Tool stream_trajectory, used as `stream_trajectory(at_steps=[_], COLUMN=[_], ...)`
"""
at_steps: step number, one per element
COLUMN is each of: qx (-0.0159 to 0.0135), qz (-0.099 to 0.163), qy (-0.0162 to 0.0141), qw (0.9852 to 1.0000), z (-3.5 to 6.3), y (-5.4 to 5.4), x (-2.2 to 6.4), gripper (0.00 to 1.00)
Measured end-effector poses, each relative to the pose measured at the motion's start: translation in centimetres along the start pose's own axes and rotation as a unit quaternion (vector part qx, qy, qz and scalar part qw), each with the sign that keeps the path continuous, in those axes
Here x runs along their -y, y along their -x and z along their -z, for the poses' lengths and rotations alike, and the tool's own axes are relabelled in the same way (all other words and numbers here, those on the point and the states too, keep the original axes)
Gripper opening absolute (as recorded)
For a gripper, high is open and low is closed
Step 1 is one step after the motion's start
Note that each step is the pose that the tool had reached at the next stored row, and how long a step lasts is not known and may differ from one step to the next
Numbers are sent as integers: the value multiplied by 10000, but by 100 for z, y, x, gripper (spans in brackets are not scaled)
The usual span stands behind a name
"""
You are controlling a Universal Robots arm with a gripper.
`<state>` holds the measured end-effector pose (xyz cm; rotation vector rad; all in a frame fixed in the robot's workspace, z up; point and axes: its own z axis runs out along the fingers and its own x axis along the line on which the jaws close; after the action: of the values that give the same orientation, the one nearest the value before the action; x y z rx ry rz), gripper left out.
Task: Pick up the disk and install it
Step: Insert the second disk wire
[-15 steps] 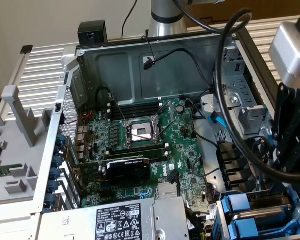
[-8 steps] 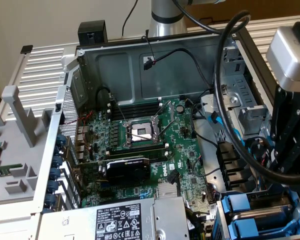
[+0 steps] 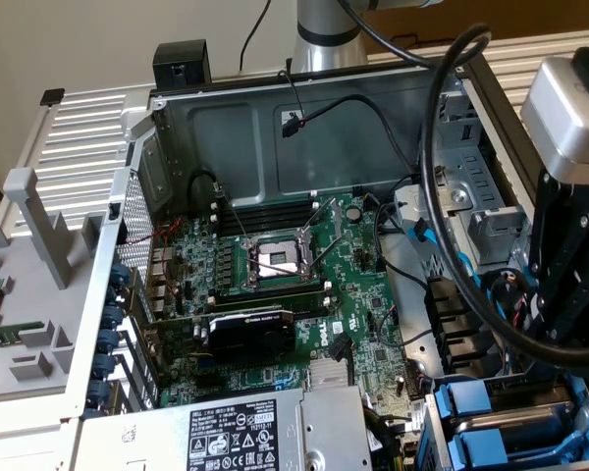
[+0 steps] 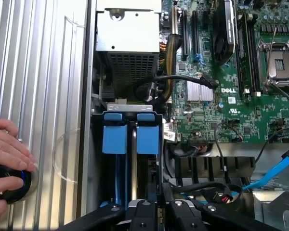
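The disk sits on edge in the drive bay at the case's corner. Its blue carrier tabs lie side by side under a metal bracket, with a silver strip between them. In the exterior view the blue carrier is at the lower right. My gripper hangs just over the bay, beside the carrier's edge, with its black fingers drawn close together. Whether they pinch the carrier is hidden. In the exterior view the gripper stands above the bay at the right.
The open case holds the motherboard, a bare processor socket, a graphics card and the grey power supply. Thick black cables loop over the bay. A person's hand rests on a black button on the ribbed table.
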<state>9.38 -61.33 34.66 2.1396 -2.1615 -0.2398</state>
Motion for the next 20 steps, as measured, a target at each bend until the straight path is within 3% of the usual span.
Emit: stream_trajectory(at_steps=[20], qx=[2], qz=[-12], qy=[-7], qw=[10000], z=[-31], y=[-3], x=[0], gripper=[16])
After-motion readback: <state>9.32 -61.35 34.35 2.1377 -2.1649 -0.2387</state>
